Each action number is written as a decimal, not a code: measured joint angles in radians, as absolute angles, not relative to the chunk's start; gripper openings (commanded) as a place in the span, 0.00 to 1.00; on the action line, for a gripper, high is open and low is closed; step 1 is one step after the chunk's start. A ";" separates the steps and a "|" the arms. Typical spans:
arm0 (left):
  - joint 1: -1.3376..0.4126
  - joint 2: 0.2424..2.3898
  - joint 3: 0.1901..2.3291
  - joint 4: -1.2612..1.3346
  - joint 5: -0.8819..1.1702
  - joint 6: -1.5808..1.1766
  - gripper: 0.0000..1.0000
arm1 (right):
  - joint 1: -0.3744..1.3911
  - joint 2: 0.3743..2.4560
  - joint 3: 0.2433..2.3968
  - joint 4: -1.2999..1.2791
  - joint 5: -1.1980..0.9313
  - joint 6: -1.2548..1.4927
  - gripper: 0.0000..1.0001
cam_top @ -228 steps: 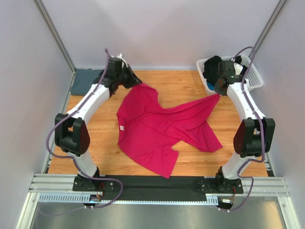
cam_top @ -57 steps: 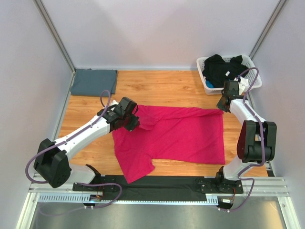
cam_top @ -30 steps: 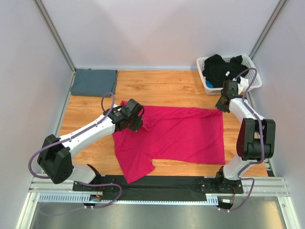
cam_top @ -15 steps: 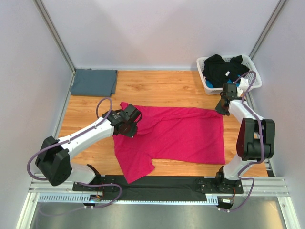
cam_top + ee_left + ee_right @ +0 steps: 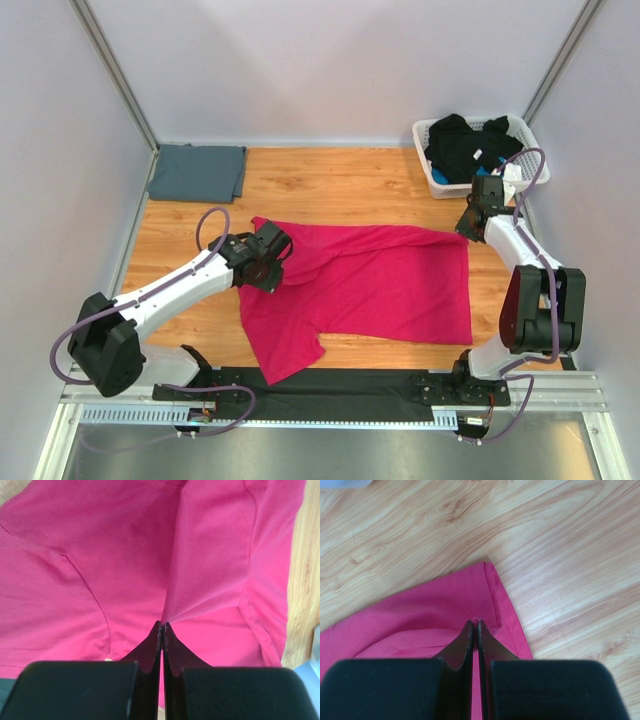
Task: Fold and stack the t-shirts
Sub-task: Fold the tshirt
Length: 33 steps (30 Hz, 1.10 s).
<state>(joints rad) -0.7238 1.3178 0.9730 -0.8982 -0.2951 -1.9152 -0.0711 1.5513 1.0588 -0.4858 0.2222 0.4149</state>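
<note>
The magenta-pink t-shirt (image 5: 390, 285) lies spread across the wooden table, with one part reaching toward the near edge. My left gripper (image 5: 272, 262) is shut on a raised fold of it near its left side. The left wrist view shows the jaws (image 5: 162, 624) pinching a pleat of pink cloth (image 5: 100, 555). My right gripper (image 5: 464, 229) is shut on the shirt's back right corner. The right wrist view shows it (image 5: 475, 621) clamped just inside the stitched hem (image 5: 492, 597). The slate blue-grey t-shirt (image 5: 197, 172) lies folded flat at the back left.
A white lattice basket (image 5: 438, 186) with dark clothes stands at the back right, close behind my right gripper. Bare wood (image 5: 340, 185) shows behind the pink shirt. Grey walls and metal posts close in the left, back and right sides.
The pink shirt has gone from crumpled and lifted to spread flat. In the last second my left gripper shifted slightly toward the near-left with its fold; the right gripper also moved slightly.
</note>
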 measured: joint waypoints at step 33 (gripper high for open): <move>-0.573 1.285 0.968 -0.832 -0.299 -1.719 0.00 | -0.071 1.456 0.884 -0.554 0.201 0.373 0.00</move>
